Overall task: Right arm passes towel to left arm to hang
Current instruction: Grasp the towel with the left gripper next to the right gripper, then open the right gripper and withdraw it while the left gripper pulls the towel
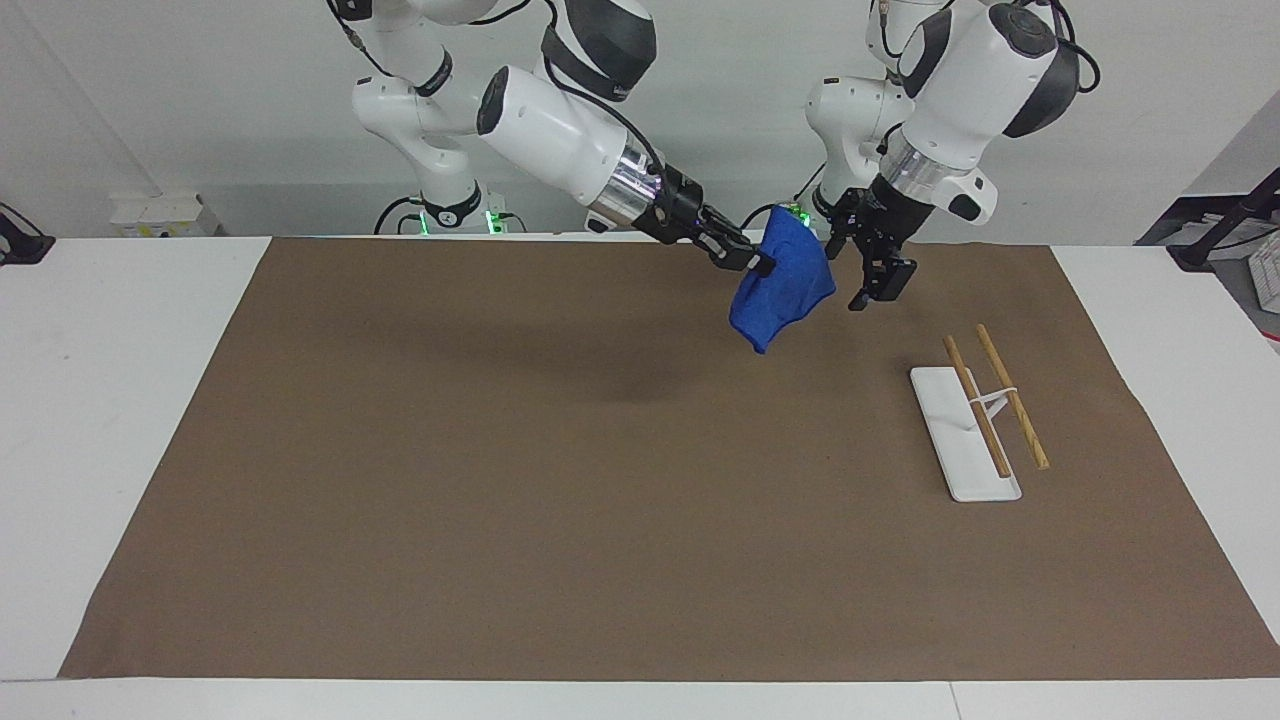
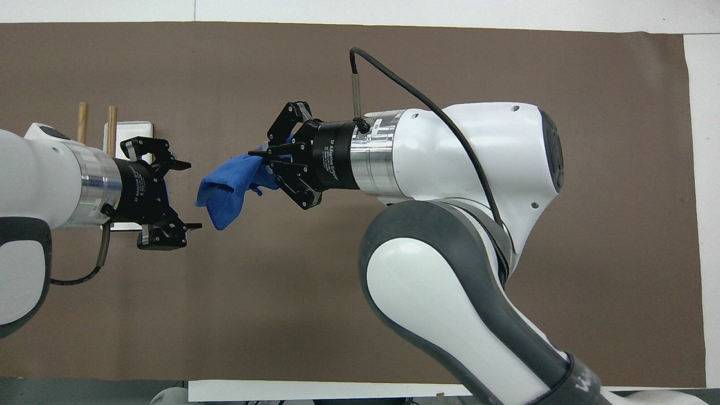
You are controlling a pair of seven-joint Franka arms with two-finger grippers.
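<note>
Pinching the towel (image 1: 782, 290) aloft, right gripper (image 1: 760, 265) faces the gaping left gripper (image 2: 188, 195).

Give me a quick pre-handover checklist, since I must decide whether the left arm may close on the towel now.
1. Right gripper shut on towel, held in the air over the mat: ok.
2. Left gripper open, facing the towel: ok.
3. Towel between the left fingers: not ok, its hanging edge sits just at the fingertips.
4. Grippers apart from each other: ok.
5. Rack upright, rods free: ok.
</note>
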